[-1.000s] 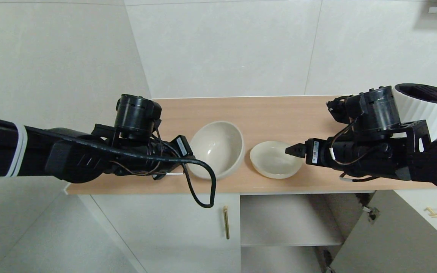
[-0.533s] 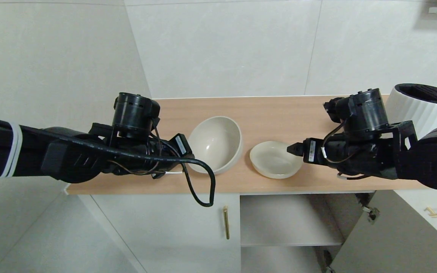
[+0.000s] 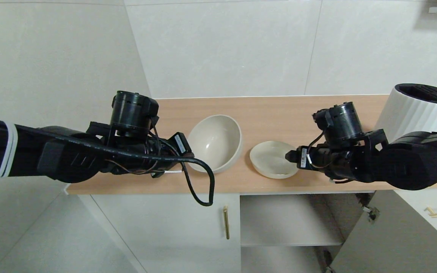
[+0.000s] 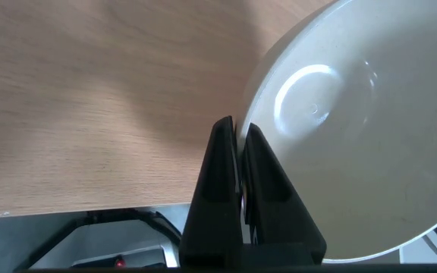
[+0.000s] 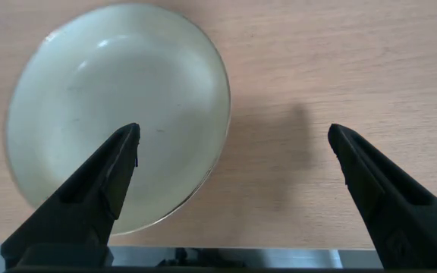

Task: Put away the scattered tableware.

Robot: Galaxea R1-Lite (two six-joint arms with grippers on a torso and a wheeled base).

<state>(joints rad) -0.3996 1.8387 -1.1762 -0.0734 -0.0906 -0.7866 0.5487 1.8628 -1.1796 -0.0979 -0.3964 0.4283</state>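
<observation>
My left claw (image 3: 187, 157) was pinched shut on the rim of the big bowl (image 3: 216, 142), a smooth, glossy cream round tipped up over the wood-grain counter (image 3: 271, 110). My right claw (image 3: 289, 156) stood wide, one finger over the small bowl (image 3: 273, 163), which was shallow, pale and lying flat just beside the big one. A ribbed white tub (image 3: 412, 113) with a dark slotted top stood at the counter's right end.

We saw bright, even light, probably from overhead. A glare spot sat inside the large bowl (image 4: 355, 136), and soft shadows fell on the wooden counter (image 5: 370, 61) beside the small dish (image 5: 120, 114). Wall (image 3: 222, 49) lines slanted toward the head view's edges
</observation>
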